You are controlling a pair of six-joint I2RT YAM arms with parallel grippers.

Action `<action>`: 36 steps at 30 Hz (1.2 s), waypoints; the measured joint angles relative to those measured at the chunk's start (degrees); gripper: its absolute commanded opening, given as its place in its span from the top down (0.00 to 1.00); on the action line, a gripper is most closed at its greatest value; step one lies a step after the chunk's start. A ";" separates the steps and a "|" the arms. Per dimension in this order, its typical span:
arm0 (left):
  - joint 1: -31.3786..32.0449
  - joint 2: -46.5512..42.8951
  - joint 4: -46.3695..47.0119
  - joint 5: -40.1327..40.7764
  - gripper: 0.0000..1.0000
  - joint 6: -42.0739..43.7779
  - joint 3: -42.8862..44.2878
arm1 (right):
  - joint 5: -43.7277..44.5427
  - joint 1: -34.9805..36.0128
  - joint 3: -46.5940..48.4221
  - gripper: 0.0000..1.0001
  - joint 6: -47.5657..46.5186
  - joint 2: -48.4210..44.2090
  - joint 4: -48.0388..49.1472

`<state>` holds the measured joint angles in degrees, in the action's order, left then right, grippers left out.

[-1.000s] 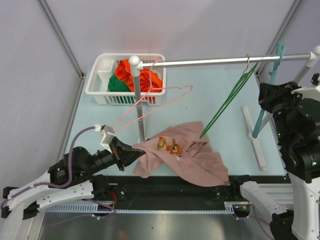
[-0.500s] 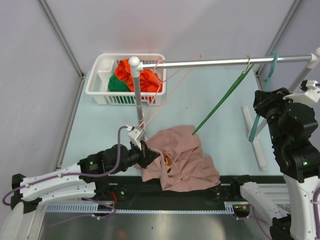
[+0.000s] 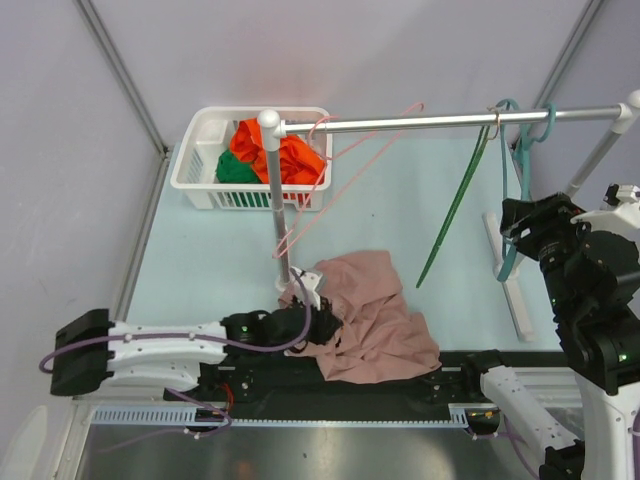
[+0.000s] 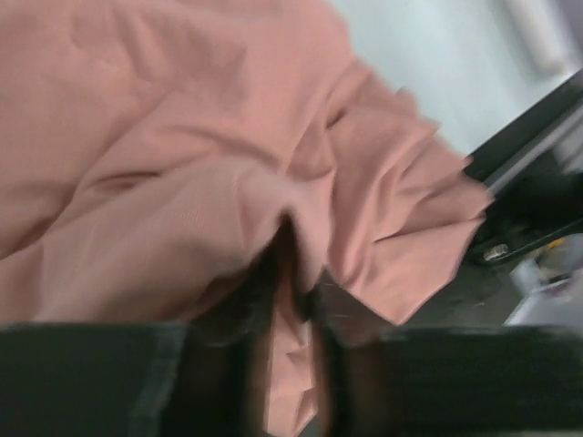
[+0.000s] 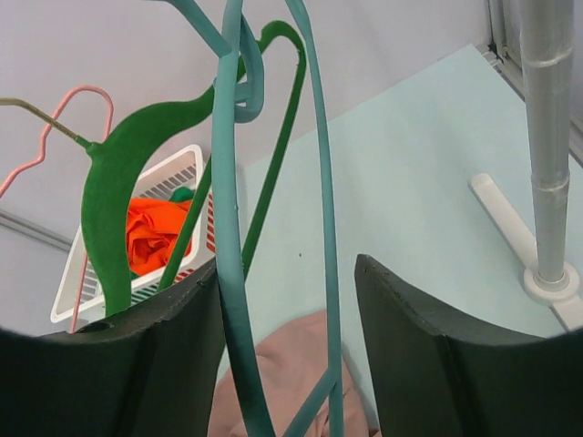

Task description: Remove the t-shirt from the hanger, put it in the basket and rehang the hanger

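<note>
**Status:** the crumpled salmon-pink cotton t-shirt (image 3: 375,310) lies heaped on the pale blue desk (image 3: 200,250) near its front edge, off every hanger. I judge removal done.

**Left tool** (image 3: 320,322): it is at the heap's left edge with a fold between its fingers. The wrist view is blurred, so I cannot tell whether it grips.

**Hangers:** the thin pink wire hanger (image 3: 345,180), green plastic hanger (image 3: 455,210) and teal plastic hanger (image 3: 500,170) hang bare on the metal rail (image 3: 420,123).

**Right tool** (image 5: 290,300): it stands open around the teal one.

**Remaining:** let go and withdraw.
</note>
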<state>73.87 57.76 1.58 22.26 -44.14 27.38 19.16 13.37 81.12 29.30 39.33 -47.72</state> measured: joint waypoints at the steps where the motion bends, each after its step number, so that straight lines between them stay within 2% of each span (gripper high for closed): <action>1: 1.31 2.34 0.15 0.76 0.45 0.15 0.31 | -0.13 0.00 0.00 0.38 0.00 -0.09 -0.28; 3: 4.37 7.91 0.20 3.67 0.27 -0.11 1.70 | -0.42 0.00 0.00 0.39 0.00 -0.11 -0.76; 4: 5.60 10.36 0.09 4.90 0.22 -0.15 2.71 | -0.48 0.02 0.00 0.39 -0.02 -0.11 -0.94; 5: 6.71 12.79 -0.09 6.23 0.01 0.07 3.98 | -0.59 0.02 0.00 0.39 -0.09 -0.15 -1.16; 10: 9.35 22.86 -1.25 11.39 0.00 1.99 11.39 | -0.57 0.02 0.00 0.40 -0.85 -0.92 -1.73; 15: 9.42 32.76 -3.50 12.59 0.00 4.79 19.04 | -0.50 0.07 0.00 0.41 -1.07 -1.97 -1.73; 18: 9.42 39.12 -8.44 14.73 0.00 5.62 25.22 | -0.44 0.17 0.00 0.41 -1.16 -2.29 -1.70; 24: 8.68 46.51 -13.86 17.00 0.00 5.66 31.85 | -0.37 0.44 -0.02 0.41 -1.40 -2.34 -1.68; 25: 8.39 46.95 -14.25 16.96 0.02 5.66 31.89 | -0.37 0.44 -0.04 0.41 -1.44 -2.34 -1.66; 28: 7.34 47.34 -14.60 16.33 0.29 5.64 32.00 | -0.39 0.63 -0.39 0.41 -1.55 -2.54 -1.62; 29: 7.06 47.36 -14.56 16.06 0.44 5.51 32.00 | -0.37 0.66 -0.55 0.41 -1.57 -2.62 -1.62; 30: 6.71 47.36 -14.75 15.85 0.51 5.86 31.98 | -0.37 0.66 -0.72 0.41 -1.75 -2.80 -1.62; 31: 6.51 47.36 -14.67 15.43 0.64 5.55 31.91 | -0.35 0.68 -0.79 0.41 -1.86 -2.93 -1.60; 33: 6.23 47.32 -13.73 14.36 0.81 6.25 31.39 | -0.31 0.70 -0.94 0.41 -2.05 -3.21 -1.55; 34: 6.19 47.17 -12.92 14.01 0.95 6.67 30.82 | -0.28 0.72 -0.98 0.41 -2.12 -3.30 -1.51; 36: 6.19 46.23 -11.34 13.97 1.00 6.80 29.22 | -0.13 0.79 -1.03 0.41 -2.23 -3.39 -1.36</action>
<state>80.05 103.98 -9.76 36.23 -37.34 56.60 19.03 14.15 80.09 27.07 35.94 -49.08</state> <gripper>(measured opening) 0.153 0.595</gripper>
